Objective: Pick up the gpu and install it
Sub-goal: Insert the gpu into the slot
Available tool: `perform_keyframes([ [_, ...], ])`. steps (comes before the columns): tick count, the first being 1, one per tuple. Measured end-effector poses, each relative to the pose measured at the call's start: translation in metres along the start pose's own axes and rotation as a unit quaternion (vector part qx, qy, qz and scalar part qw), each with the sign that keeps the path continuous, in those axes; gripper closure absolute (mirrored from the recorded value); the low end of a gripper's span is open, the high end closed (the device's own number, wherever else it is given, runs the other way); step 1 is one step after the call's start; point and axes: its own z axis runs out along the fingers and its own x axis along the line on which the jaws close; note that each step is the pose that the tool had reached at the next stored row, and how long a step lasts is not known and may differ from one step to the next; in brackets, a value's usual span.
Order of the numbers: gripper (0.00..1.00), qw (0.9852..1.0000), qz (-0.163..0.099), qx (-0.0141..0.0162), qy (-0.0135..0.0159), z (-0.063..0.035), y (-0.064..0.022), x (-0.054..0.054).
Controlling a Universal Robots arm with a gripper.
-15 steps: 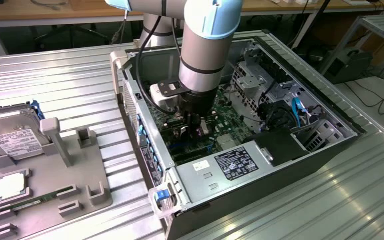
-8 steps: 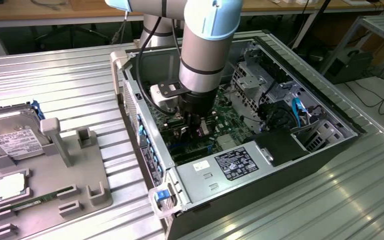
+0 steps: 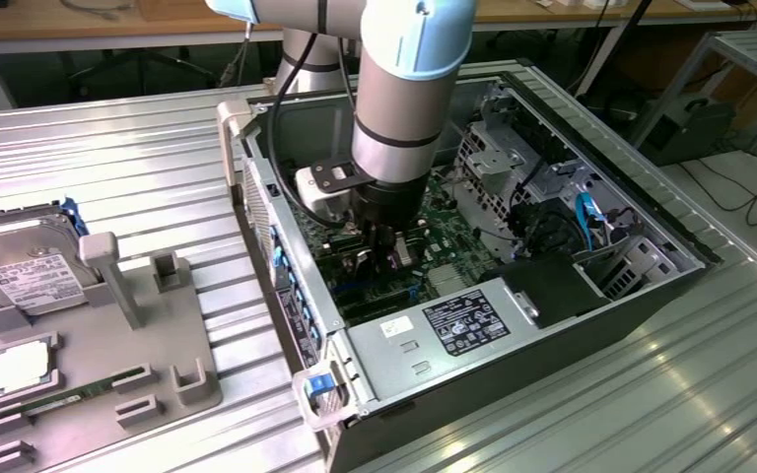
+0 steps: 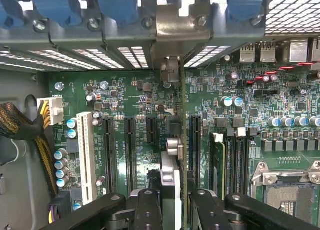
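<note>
My tool (image 4: pixel 175 210) is closed on the gpu (image 4: pixel 183 155), low in the middle of the wrist view. The card stands on edge over the green board (image 4: pixel 125 97), inside the computer case (image 3: pixel 642 212) on the bench (image 3: pixel 129 158).

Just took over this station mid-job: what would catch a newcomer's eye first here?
The arm plunging into the open computer case, its tool low over the green motherboard. In the wrist view, the tool grips the gpu edge-on, standing upright among the expansion slots. On the exterior view's left, a grey holder carries a hard drive.
</note>
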Motion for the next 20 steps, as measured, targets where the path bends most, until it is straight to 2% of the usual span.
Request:
perform_keyframes([
  [2,0.72,1.0,0.0,0.0009,0.0001,-0.0001,0.0,0.0],
  [20,0.72,1.0,0.0,0.0009,-0.0002,0.0042,0.0001,0.0001],
])
